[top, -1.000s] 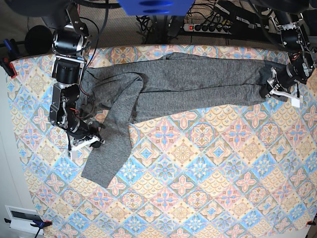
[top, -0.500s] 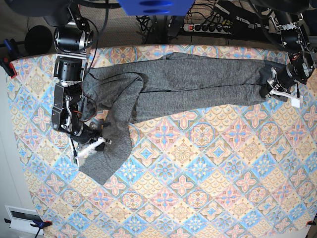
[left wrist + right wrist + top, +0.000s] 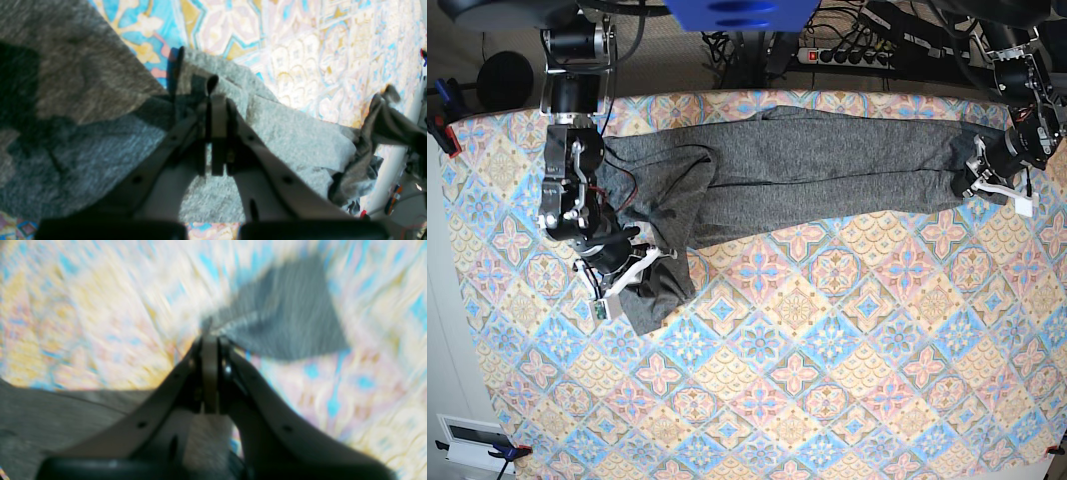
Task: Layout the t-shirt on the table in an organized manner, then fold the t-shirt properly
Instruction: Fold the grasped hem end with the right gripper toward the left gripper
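Note:
The dark-grey t-shirt (image 3: 827, 160) lies stretched across the far half of the table (image 3: 827, 380), one long sleeve (image 3: 662, 290) trailing toward the near left. My right gripper (image 3: 655, 262) is shut on that sleeve; in the blurred right wrist view, cloth (image 3: 283, 323) hangs just past the closed gripper (image 3: 209, 336). At the far right my left gripper (image 3: 975, 185) is shut on the shirt's end. In the left wrist view the gripper (image 3: 213, 95) pinches a raised fold of grey knit (image 3: 283, 133).
A power strip (image 3: 847, 52) and cables lie behind the table's far edge. A blue part (image 3: 727, 12) hangs over the top middle. Clamps (image 3: 442, 130) grip the left edge, and a white box (image 3: 467, 440) sits at the lower left.
The right gripper has shut on the sleeve and swung to the right, drawing the sleeve's end up and inward. The left arm has kept still.

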Robot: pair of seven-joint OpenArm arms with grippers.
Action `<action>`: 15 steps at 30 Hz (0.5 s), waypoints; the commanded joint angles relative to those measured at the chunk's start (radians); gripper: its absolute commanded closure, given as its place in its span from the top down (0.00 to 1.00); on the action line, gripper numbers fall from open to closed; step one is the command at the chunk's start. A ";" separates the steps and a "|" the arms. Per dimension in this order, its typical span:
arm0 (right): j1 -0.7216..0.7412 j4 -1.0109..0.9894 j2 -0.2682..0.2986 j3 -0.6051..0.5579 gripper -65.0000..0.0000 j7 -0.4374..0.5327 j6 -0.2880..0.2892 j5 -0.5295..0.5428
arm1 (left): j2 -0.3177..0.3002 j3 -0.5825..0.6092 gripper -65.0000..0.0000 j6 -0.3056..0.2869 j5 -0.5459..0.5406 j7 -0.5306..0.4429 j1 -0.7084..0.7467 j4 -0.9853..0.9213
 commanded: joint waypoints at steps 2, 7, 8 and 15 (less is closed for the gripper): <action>-0.037 0.070 0.004 0.002 0.00 0.011 0.005 0.009 | -0.022 -0.009 0.00 -0.005 -0.013 -0.007 -0.008 0.014; -0.124 0.224 0.004 0.000 0.00 -0.040 0.005 0.009 | -0.022 -0.009 0.00 -0.005 -0.015 -0.007 -0.008 0.014; -0.143 0.254 0.004 -0.006 0.00 -0.044 0.005 0.009 | -0.022 -0.009 0.00 -0.005 -0.015 -0.007 -0.008 0.014; -0.278 0.356 0.004 -0.146 0.00 -0.040 0.005 0.009 | -0.022 -0.009 0.00 -0.005 -0.013 -0.007 -0.008 0.014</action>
